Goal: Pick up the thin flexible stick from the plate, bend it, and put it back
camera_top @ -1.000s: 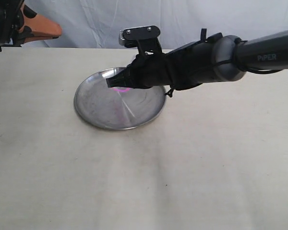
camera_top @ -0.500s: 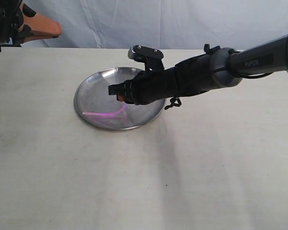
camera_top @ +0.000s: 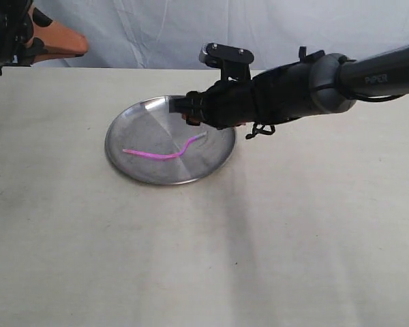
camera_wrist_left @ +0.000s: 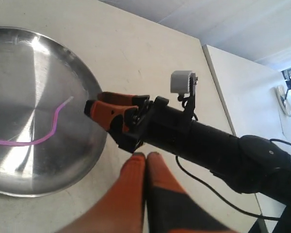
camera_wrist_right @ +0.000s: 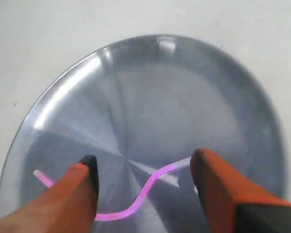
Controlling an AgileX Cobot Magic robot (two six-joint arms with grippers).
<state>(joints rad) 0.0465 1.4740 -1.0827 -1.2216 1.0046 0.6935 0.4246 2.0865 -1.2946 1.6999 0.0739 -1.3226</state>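
The thin flexible stick lies loose on the plate, bent into a shallow S, with its pale end toward my right gripper. That gripper hovers above the plate's far right rim. It stands open and holds nothing. In the right wrist view the stick runs across the plate below the gap of the gripper. My left gripper is shut and empty, parked at the far left corner. Its wrist view shows its closed fingers, the stick and the plate.
Pale cloth covers the table, and a white backdrop hangs behind it. The black right arm stretches in from the right over the plate's edge, with a thin cable dangling under it.
My right gripper has let go of the stick, which dropped onto the plate and settled in a bent shape. The gripper has come down a little and drawn back to the right. The left arm is unmoved.
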